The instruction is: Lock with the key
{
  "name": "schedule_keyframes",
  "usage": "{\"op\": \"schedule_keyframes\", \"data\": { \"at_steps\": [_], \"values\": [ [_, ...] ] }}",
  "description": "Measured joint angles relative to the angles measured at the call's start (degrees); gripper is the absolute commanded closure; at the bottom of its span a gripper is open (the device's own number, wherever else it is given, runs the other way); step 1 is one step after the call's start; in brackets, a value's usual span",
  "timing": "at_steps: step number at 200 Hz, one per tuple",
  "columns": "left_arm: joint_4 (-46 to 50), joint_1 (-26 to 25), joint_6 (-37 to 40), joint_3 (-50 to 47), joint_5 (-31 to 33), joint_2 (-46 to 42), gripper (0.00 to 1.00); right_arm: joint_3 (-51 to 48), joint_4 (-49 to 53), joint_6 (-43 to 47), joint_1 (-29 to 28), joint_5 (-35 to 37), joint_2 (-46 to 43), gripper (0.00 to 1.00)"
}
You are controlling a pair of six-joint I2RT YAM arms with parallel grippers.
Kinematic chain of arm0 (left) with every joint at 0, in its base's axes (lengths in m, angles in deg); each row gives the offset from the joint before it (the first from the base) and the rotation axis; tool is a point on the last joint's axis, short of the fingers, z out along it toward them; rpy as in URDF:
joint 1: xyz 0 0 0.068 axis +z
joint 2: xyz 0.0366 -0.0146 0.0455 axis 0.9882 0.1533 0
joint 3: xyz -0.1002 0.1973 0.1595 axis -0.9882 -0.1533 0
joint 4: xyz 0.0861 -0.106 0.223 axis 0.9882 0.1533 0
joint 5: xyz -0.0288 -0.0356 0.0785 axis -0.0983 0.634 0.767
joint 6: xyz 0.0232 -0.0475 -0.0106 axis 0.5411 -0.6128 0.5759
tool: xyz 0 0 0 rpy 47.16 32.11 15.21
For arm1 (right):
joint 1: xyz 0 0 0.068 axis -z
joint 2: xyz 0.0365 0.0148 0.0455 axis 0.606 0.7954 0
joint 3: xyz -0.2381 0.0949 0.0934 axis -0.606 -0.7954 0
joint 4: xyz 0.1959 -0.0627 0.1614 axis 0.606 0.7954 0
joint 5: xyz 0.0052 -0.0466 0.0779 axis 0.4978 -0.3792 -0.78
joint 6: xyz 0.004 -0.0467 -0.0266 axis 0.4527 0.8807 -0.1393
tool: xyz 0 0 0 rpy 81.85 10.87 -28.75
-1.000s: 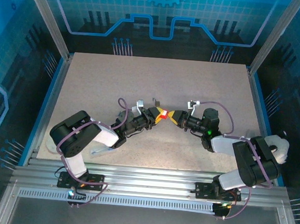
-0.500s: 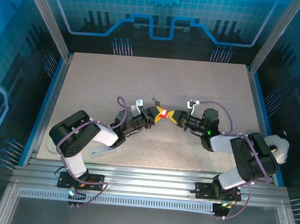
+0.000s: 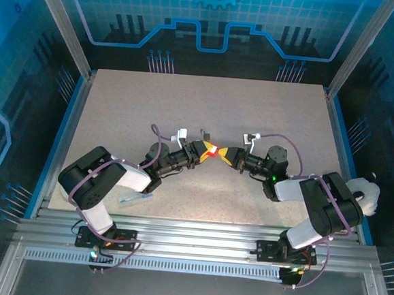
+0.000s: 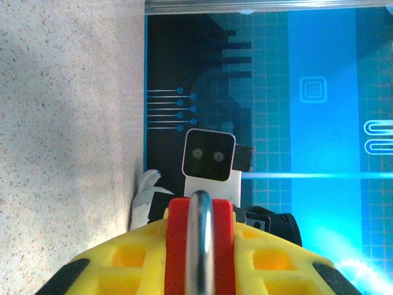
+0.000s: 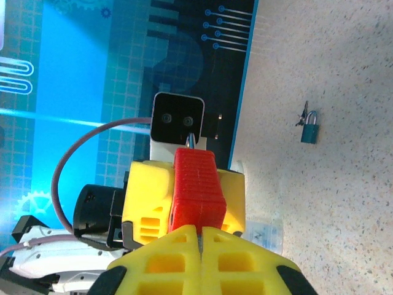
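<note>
The 2 arms meet nose to nose above the middle of the table (image 3: 187, 99). The left claw (image 3: 205, 150) is clamped on a red padlock (image 3: 214, 149), 1 yellow finger on each side of its body. In the left wrist view the padlock's silver shackle (image 4: 201, 233) runs straight toward that camera.

The right claw (image 5: 199, 246) has its 2 yellow fingers pressed together, their tips right against the near end of the padlock's ribbed red body. A thin grey sliver sits in the seam between them. Whether that is the key I cannot tell, as no teal head shows.

A small teal padlock (image 5: 310, 133) lies on the table, well apart from both claws.
</note>
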State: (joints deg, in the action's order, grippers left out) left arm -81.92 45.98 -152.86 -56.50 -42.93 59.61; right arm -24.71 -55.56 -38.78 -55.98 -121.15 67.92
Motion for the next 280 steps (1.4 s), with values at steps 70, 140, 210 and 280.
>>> {"op": "schedule_keyframes", "data": {
  "at_steps": [70,140,210,280],
  "values": [
    [0.3,0.5,2.2,-1.3,-2.1,-2.2,1.0,-2.3,-2.4,0.2,-1.1,0.8,-1.7,1.0],
    [0.2,0.7,2.4,-1.9,-2.3,-4.5,1.0,-4.1,3.6,3.3,-2.9,6.0,-9.6,1.0],
    [0.3,1.1,2.4,-2.4,-2.6,-5.4,1.0,-4.3,6.3,5.1,-3.4,7.3,-11.8,1.0],
    [0.2,6.1,2.1,-4.4,0.7,-8.8,1.0,-5.7,6.7,5.3,-2.9,7.6,-12.4,1.0]
  ]
}}
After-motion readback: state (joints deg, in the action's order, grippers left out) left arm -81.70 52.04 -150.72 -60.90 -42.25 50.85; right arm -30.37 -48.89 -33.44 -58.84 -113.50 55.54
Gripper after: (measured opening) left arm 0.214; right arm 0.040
